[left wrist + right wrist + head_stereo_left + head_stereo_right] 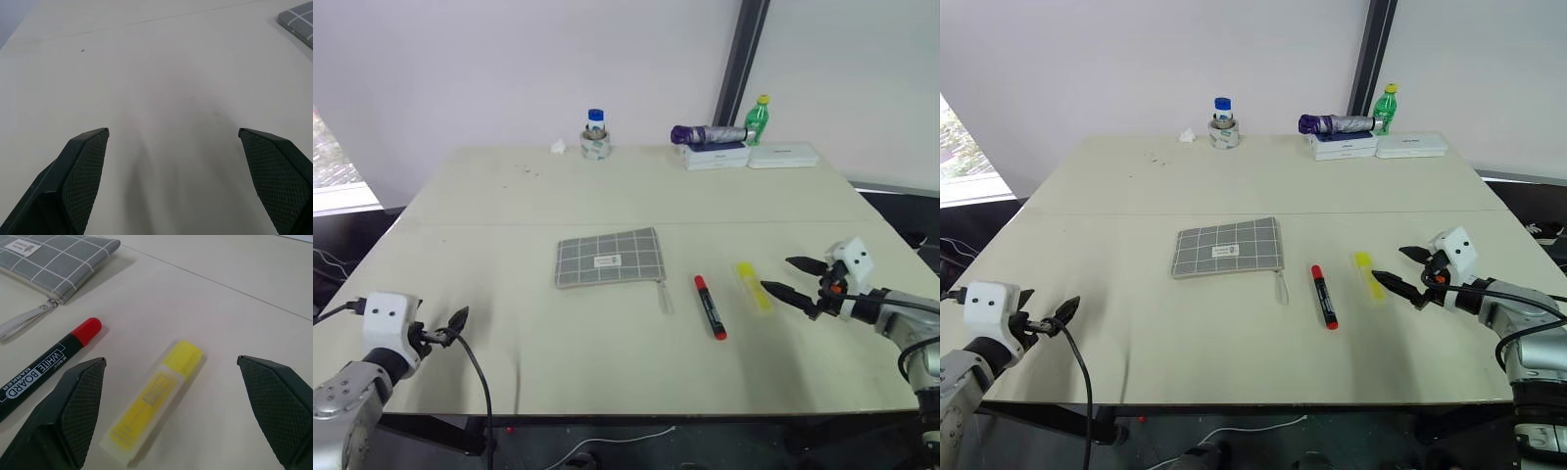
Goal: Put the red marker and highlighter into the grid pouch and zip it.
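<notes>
The grey grid pouch (609,259) lies flat at the table's middle, zipper strap (665,296) trailing off its right corner. To its right lies the red marker (710,306), black barrel with a red cap, and beside that the yellow highlighter (754,287). My right gripper (775,273) hovers open just right of the highlighter, pointing at it; in the right wrist view the highlighter (157,400) lies between the fingers and ahead of them, with the marker (49,364) to the left and the pouch (58,257) beyond. My left gripper (460,321) is open over bare table near the front left edge, far from the pouch.
Along the far edge stand a blue-capped bottle inside a tape roll (596,137), a crumpled paper (558,147), a purple folded umbrella (708,134) on a white box (717,159), a green bottle (758,119) and a second white box (784,155). A black cable hangs off my left wrist.
</notes>
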Controlling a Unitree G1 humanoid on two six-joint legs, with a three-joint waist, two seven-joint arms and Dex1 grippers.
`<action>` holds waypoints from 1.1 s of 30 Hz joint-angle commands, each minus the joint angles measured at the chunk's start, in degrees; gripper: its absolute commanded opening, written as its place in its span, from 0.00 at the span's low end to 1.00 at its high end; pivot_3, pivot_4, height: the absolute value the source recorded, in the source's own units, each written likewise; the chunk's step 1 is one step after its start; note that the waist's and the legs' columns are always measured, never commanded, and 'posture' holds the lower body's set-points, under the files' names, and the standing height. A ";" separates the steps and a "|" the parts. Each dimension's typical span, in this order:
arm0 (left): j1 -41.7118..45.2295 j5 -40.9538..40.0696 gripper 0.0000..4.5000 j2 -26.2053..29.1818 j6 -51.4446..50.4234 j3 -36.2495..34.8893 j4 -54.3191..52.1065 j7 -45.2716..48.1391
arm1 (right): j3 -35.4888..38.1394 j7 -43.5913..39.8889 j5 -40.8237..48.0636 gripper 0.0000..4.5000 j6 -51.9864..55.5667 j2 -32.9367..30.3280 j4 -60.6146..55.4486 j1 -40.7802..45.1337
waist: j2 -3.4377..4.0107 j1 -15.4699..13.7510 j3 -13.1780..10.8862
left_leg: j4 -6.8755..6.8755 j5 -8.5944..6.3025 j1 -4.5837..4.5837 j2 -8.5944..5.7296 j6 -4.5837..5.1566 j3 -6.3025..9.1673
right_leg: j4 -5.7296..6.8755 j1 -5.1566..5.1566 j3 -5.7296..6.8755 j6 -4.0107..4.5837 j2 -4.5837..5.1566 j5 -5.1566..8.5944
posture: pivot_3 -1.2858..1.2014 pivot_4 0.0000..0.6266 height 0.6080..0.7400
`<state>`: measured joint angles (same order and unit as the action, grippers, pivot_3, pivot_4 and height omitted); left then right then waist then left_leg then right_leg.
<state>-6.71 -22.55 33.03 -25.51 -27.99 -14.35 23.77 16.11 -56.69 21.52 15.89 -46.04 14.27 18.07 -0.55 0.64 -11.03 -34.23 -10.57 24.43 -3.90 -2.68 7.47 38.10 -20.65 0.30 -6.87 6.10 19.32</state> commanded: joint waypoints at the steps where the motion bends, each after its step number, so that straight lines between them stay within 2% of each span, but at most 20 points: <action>1: -0.29 -1.08 1.00 0.04 0.34 -1.53 -2.41 0.47 | 1.20 0.05 0.77 0.99 -0.98 -0.23 -1.53 -0.17 | 0.00 0.01 0.00 | 0.00 0.00 0.00 0.00 0.00 0.00 | 0.00 0.00 0.00 0.00 0.00 0.00 | 0.52 0.24 1.00; 15: -0.20 -0.03 1.00 0.14 2.03 -0.40 -2.34 0.65 | -0.29 1.98 0.31 0.99 -0.50 1.16 -2.18 1.96 | 0.00 0.14 0.00 | 0.00 0.00 -0.01 0.00 0.00 -0.01 | 0.00 0.00 -0.01 0.00 0.00 0.00 | 0.52 0.24 1.00; 19: 0.22 2.08 1.00 0.08 4.36 1.56 -2.20 0.95 | -2.70 3.59 0.31 0.99 1.53 2.87 -6.06 3.87 | 0.01 0.08 0.01 | 0.00 0.00 -0.02 0.06 0.00 -0.05 | 0.01 -0.02 -0.02 0.00 -0.04 0.00 | 0.52 0.24 1.00; 25: 3.28 8.73 1.00 3.18 10.27 7.88 1.26 3.56 | -6.33 7.75 0.30 0.99 4.21 7.33 -12.77 6.81 | 0.01 -0.03 0.01 | 0.00 0.01 -0.01 0.05 -0.02 -0.04 | 0.01 -0.02 -0.03 0.00 -0.06 -0.01 | 0.52 0.24 1.00; 28: 5.90 12.82 1.00 4.88 14.28 11.04 4.08 4.34 | -9.98 11.85 -3.23 0.80 6.17 9.19 -12.89 9.09 | 0.00 0.02 0.01 | 0.01 0.02 -0.01 0.04 -0.03 -0.03 | 0.01 -0.03 -0.04 0.00 -0.06 -0.01 | 0.52 0.24 1.00; 33: 12.52 22.24 1.00 8.11 24.25 17.55 12.67 3.92 | -15.81 17.69 -8.40 0.23 8.44 13.58 -10.92 14.20 | 0.01 0.11 0.01 | 0.10 0.04 0.00 0.04 -0.07 -0.03 | 0.05 -0.12 -0.06 -0.01 -0.10 -0.02 | 0.52 0.24 1.00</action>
<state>4.18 -4.08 39.45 -6.11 -12.07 -3.35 28.01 1.21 -41.15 14.53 23.74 -33.38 3.67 29.78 -0.55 0.76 -11.01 -34.12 -10.51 24.44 -3.85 -2.77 7.44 38.17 -20.81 0.23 -6.88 5.99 19.29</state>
